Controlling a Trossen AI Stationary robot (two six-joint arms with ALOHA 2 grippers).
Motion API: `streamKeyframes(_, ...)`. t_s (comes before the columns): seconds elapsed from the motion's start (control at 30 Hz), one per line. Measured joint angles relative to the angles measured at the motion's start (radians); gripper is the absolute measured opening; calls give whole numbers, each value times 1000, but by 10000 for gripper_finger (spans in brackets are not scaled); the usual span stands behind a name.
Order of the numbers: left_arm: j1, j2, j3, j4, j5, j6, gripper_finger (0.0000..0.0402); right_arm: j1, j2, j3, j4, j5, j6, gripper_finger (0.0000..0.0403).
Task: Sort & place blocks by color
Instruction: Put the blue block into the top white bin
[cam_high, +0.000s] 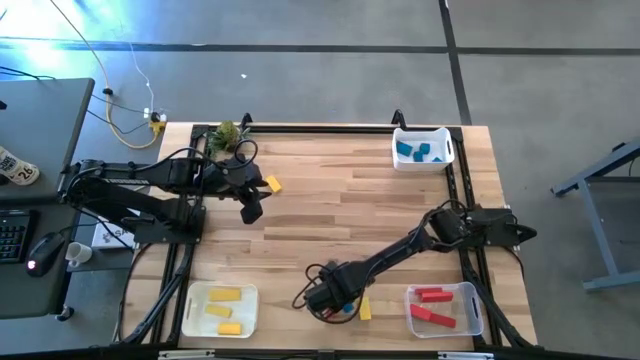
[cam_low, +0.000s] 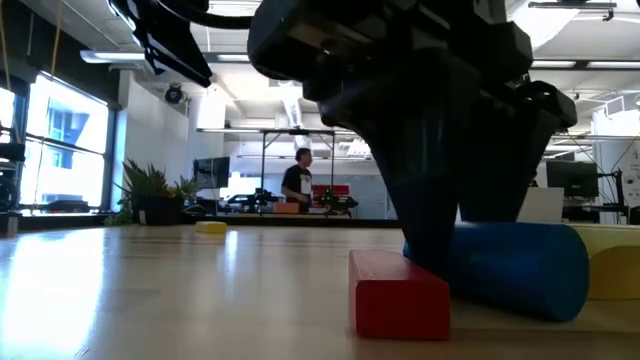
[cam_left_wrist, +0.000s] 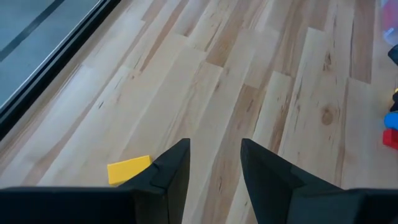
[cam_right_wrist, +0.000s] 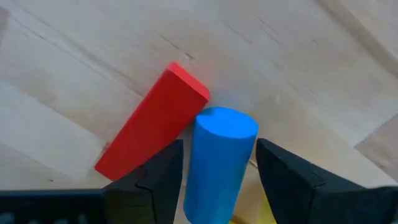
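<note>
Most blocks are already lying sorted: yellows in the white bin (cam_high: 196, 312), reds in the clear bin (cam_high: 472, 316), blues in the far bin (cam_high: 446, 156). Beside the clear bin, the right tool (cam_right_wrist: 214, 177) is straddling a blue cylinder (cam_right_wrist: 217, 158), fingers spread around it, touching a red block (cam_right_wrist: 149, 134). The left tool (cam_left_wrist: 214, 168) is hovering, narrowly parted, near a yellow block (cam_left_wrist: 127, 169).

Parted jaws above table (cam_left_wrist: 249, 81), yellow block (cam_left_wrist: 129, 169) beside them

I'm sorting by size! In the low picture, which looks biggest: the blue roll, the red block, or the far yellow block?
1. Blue roll
2. Red block
3. Yellow block, though it sits much farther from the camera, so it may only look smallest.
</note>
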Motion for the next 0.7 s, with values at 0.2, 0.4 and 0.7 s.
streamKeyframes(0.2,0,0,0,0,-1,2,129,0,10,0,-5,-14,0,130)
streamKeyframes(0.4,0,0,0,0,-2,39,129,-2,10,1,-5,-25,-14,95)
streamKeyframes(0.7,0,0,0,1,-2,52,129,-20,-19,1,-43,-21,-29,95)
